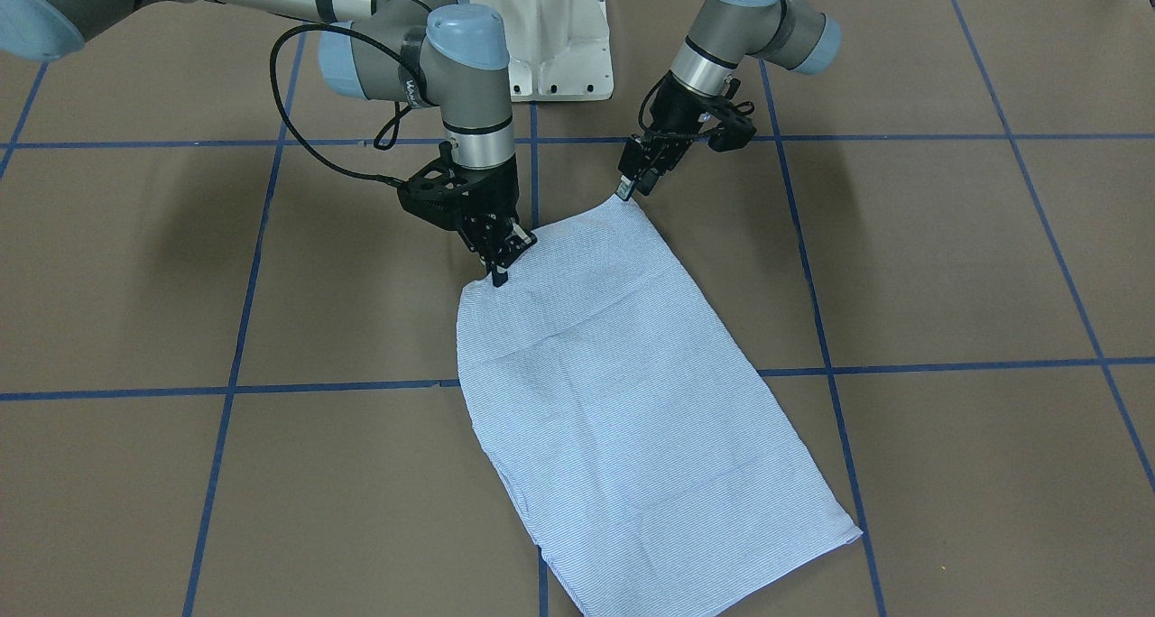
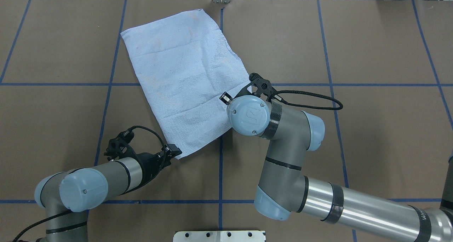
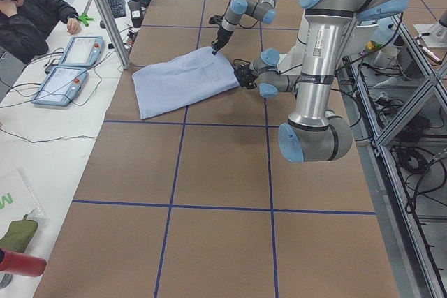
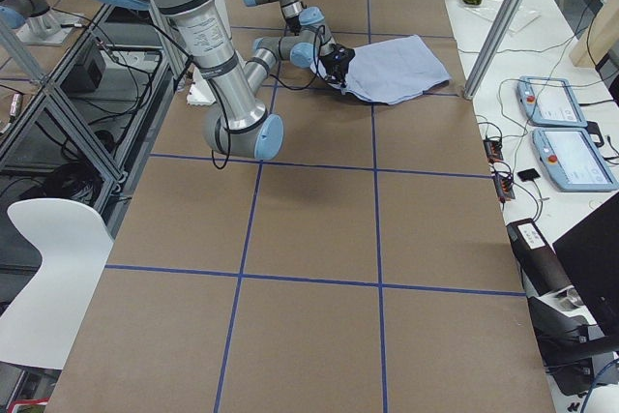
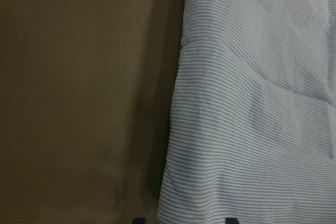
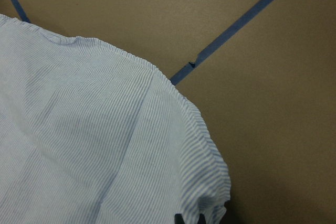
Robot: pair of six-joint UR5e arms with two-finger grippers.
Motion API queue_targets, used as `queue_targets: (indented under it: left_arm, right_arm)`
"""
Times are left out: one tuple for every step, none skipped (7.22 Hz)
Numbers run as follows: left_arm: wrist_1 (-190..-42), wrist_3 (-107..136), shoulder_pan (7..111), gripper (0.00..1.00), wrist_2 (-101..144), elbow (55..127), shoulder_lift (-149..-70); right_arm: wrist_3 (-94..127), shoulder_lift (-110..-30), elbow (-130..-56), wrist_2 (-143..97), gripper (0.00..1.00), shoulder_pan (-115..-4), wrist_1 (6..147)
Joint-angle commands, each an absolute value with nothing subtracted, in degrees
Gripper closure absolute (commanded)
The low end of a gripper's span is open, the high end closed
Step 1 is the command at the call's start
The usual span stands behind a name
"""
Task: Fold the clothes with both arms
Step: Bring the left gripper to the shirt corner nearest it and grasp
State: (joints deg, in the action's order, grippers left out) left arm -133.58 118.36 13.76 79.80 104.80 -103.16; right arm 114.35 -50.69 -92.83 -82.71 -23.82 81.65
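Item: shirt, folded flat. Right gripper pinched one robot-side corner. Left gripper straddled the other, fingers spread. I judged both were staged for the next fold.

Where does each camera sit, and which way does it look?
Front: across the table, facing the robot; left arm on picture's right, right arm on its left.
Overhead: behind the robot, looking down; arms unmirrored.
Left side: table's left end; left arm nearest.
Right side: opposite end; right arm nearest.
Left wrist: looks down at shirt edge; only fingertips show.
Right wrist: same, at a shirt corner.
Shared: every view shows the shirt.
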Motion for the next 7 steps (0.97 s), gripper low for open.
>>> queue_targets:
  left_arm:
    - [-133.2,118.2,13.7,0.43,79.7,103.6,-104.6]
    - [-133.2,118.2,13.8,0.49,79.7,103.4,-105.5]
    - [-133.2,118.2,13.8,0.52,79.7,103.0,-105.6]
    - [-133.2,118.3,13.9,0.60,79.7,102.9,-105.7]
    - [-133.2,118.3,14.1,0.82,79.4,102.8,-105.6]
    - [-133.2,118.2,14.2,1.00,79.5,103.0,-105.6]
    - [-133.2,118.2,14.2,1.00,79.5,103.6,-105.8]
  right_arm:
    - [114.3,-50.8,-93.2,-82.7,1.00,-23.8,81.7]
    - [114.3,-50.8,-93.3,-82.7,1.00,-23.8,81.7]
    - [114.3,-50.9,-93.4,-82.7,1.00,-23.8,81.7]
    - [114.3,-50.9,-93.4,-82.7,1.00,-23.8,81.7]
    - [114.3,-51.0,-93.4,-82.6,1.00,-23.8,81.7]
    - [114.3,-51.2,-93.9,-82.6,1.00,-23.8,81.7]
    - [114.3,-52.8,-95.8,-82.6,1.00,-23.8,81.8]
